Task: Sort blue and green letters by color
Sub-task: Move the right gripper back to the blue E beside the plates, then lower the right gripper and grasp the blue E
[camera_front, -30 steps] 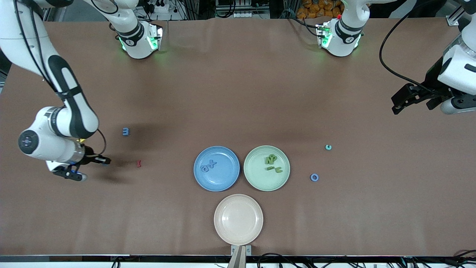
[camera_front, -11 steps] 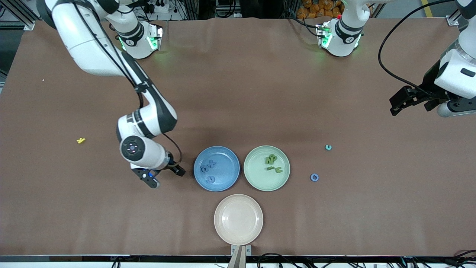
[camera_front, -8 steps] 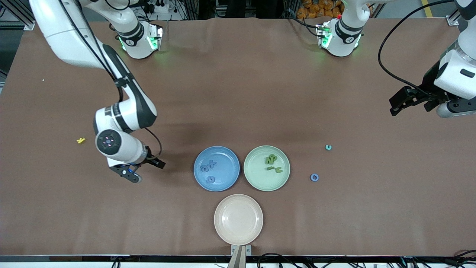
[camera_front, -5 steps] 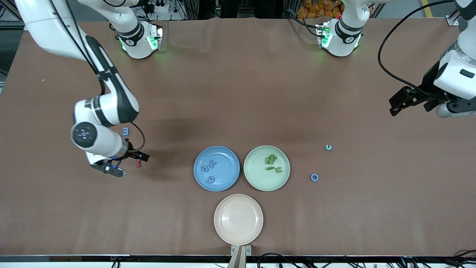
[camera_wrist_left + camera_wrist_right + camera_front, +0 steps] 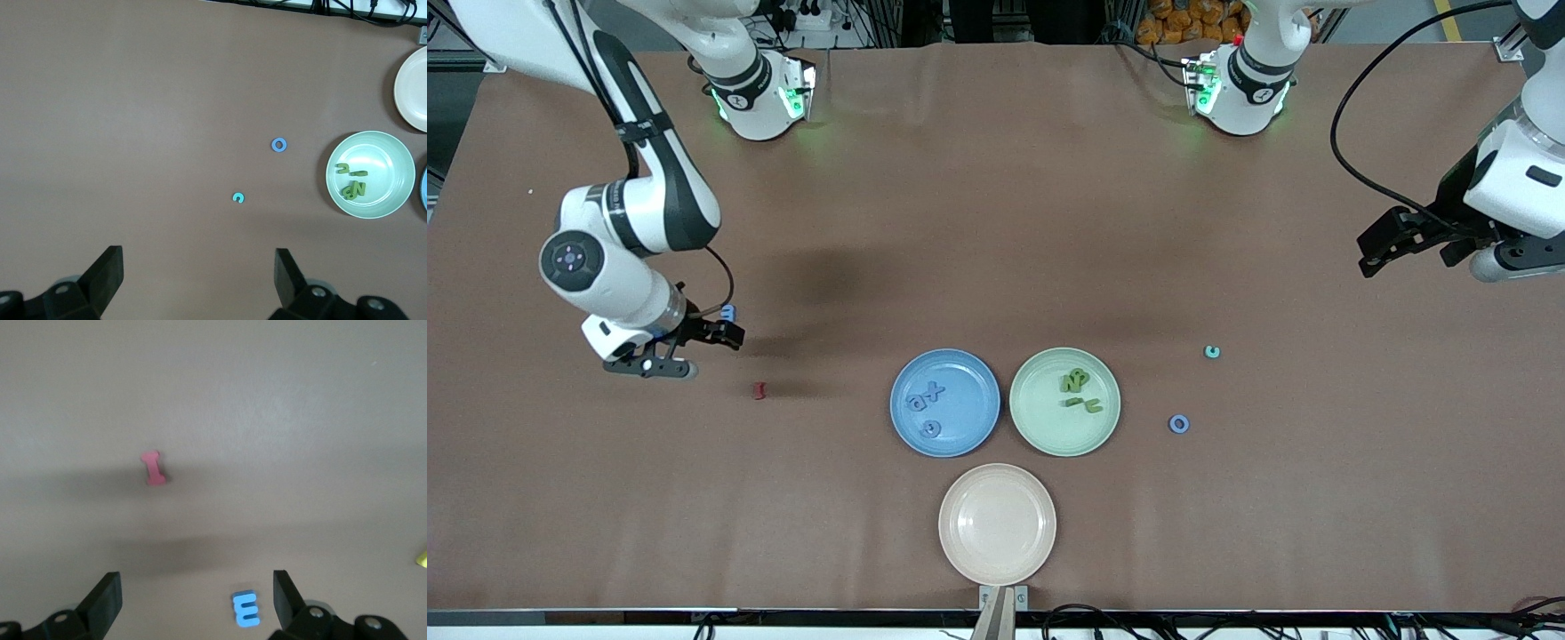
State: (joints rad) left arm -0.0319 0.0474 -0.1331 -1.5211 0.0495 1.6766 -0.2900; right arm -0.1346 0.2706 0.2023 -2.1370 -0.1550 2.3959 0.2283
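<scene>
Here, the open right claw (image 5: 694, 348) hovers above a flat blue letter (image 5: 246, 609).

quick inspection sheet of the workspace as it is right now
surface: brown table, bare around the plates.
job's things: three blue letters in blue plate; green letters in green plate; blue e and blue o loose.
clutter: red letter, teal c, empty cream plate.
grippers: right gripper open over blue e; left gripper open, waiting.
cables: black cable on left arm.
surroundings: racks, cabling and orange items behind the table.
</scene>
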